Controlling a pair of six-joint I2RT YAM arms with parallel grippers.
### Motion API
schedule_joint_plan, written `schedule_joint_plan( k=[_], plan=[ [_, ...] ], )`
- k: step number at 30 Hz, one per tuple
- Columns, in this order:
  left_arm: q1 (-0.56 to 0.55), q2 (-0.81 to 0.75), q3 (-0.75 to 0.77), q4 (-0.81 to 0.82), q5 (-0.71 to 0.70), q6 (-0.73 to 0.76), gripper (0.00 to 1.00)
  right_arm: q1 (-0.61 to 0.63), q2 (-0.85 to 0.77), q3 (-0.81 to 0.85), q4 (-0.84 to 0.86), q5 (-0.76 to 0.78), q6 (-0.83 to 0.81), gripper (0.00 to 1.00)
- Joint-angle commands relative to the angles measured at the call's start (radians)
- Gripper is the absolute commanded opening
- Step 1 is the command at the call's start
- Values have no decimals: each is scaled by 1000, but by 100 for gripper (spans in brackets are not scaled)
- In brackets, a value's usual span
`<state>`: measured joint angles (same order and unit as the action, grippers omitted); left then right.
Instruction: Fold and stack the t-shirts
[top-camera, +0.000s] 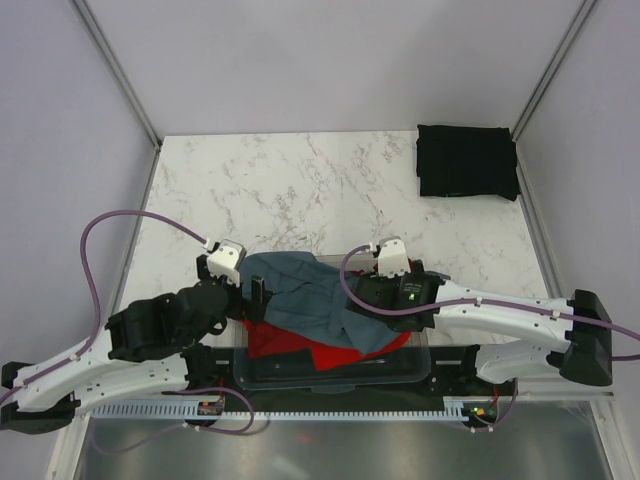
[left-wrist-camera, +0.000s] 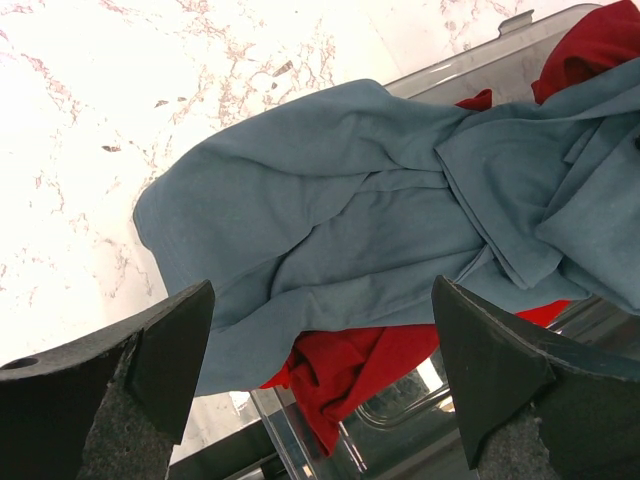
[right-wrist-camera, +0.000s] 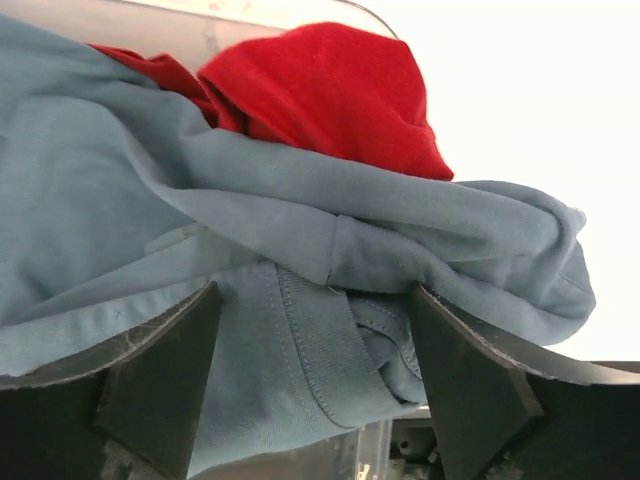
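Nearest to us in each wrist view are our own dark fingers. The left gripper (left-wrist-camera: 320, 300) is spread wide above the cloth. The right gripper (right-wrist-camera: 315, 300) is also wide, with a bunched fold between its jaws that is not pinched, as far as we can tell. Both hang over the blue-grey shirt (left-wrist-camera: 330, 220), which lies crumpled across the clear bin (top-camera: 330, 378) at the lower centre of the top view, one end spilling over the rim onto the marble table (top-camera: 300, 180). Under it, touching it, sits the red shirt (left-wrist-camera: 345, 370). The black shirt (top-camera: 466, 161) lies folded in the upper right of the top view.

We judge the main danger to be a deep bite that catches red cloth with the blue and drags both out together. Grabbing a fold instead of a hem would leave the shirt twisted once lifted. A snag on the rim could pull the bin along, but our two wrists look far enough apart not to knock together.
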<state>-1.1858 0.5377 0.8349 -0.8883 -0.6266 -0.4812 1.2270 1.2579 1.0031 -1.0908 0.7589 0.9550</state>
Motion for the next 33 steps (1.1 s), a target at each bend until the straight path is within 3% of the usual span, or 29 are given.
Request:
schedule_joint_plan(
  k=[1,2,3,5,6,13,17,21,23,25,26,27,28,29,30,31,33],
  plan=[
    [5,2,10,9,-28,-37,96,5,12,19,-70,28,22,45],
    [5,1,10,9,-28,-37,96,6,12,19,-70,28,22,44],
    [3,1,9,11,-30,-37,96,6,11,20,-67,26,22,29],
    [5,1,10,11,-30,-37,96,6,0,35,-64,26,19,15],
    [5,2,9,11,-30,-37,96,6,-2,46,-66,26,14,0],
    [5,8,10,11,-31,-39,96,8,-3,282,-109,75,-57,0],
    [5,10,9,11,-32,-39,96,6,11,582,-106,157,-191,0],
    [5,18,6,11,-33,-39,96,5,52,906,-95,350,-404,0],
    [3,25,6,6,-44,-46,96,3,90,1134,-83,537,-563,0],
    [5,30,6,-6,-62,-66,96,3,83,1283,44,649,-719,0],
    [5,36,6,-12,-83,-77,97,3,54,1283,143,722,-915,0],
    [5,39,7,-27,-93,-86,98,5,11,1252,428,755,-1049,0],
    [3,41,7,-31,-100,-98,98,5,-105,1109,621,772,-1178,0],
    [5,51,7,-31,-107,-100,99,5,-171,1010,1121,767,-1507,0],
    [3,57,7,-34,-108,-102,99,5,-230,924,1334,761,-1629,0],
    [5,65,7,-35,-113,-109,99,5,-292,883,1430,758,-1680,0],
    [11,105,10,-41,-125,-115,100,3,-305,929,1361,752,-1693,0]
  ],
)
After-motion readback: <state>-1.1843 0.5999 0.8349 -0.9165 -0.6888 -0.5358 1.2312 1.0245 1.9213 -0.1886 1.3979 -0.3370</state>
